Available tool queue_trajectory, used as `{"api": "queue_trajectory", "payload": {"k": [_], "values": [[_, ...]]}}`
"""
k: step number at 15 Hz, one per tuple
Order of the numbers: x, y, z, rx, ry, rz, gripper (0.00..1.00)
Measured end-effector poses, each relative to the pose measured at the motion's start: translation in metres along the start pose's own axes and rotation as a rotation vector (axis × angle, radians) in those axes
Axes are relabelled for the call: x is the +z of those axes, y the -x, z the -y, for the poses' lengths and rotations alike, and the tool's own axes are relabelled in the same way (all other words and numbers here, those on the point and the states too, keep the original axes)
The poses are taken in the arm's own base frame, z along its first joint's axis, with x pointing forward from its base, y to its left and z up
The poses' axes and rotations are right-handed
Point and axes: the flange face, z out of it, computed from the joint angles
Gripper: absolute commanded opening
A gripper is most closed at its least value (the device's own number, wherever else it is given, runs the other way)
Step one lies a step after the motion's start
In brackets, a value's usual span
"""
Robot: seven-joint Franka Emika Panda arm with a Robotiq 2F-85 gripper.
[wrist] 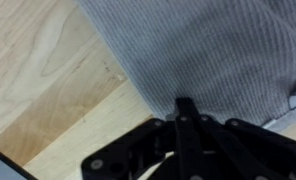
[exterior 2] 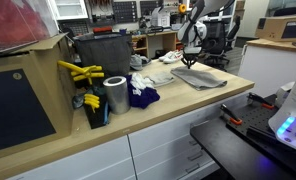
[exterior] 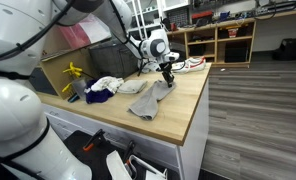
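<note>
Hand pinched shut on the edge of a gray cloth on the wooden counter.

The hand stands over the far end of the counter, its fingers drawn together on the far edge of the gray cloth; the wrist view shows the fingertips meeting where the ribbed gray cloth ends and the bare counter begins. In both exterior views the gray cloth lies spread flat near the counter's front edge, with the hand at its far end. Beside it, toward the middle of the counter, are a white cloth and a dark blue cloth, then a metal can and yellow clamps.
</note>
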Motion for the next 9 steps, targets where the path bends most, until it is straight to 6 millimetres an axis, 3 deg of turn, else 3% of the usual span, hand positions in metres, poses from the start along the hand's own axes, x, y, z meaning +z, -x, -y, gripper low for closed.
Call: {"api": "queue_trajectory", "payload": {"k": [5, 9], "values": [[0.004, -0.007, -0.011, 0.01, 0.008, -0.017, 0.0], [0.002, -0.03, -0.04, -0.01, 0.05, -0.095, 0.0]]}}
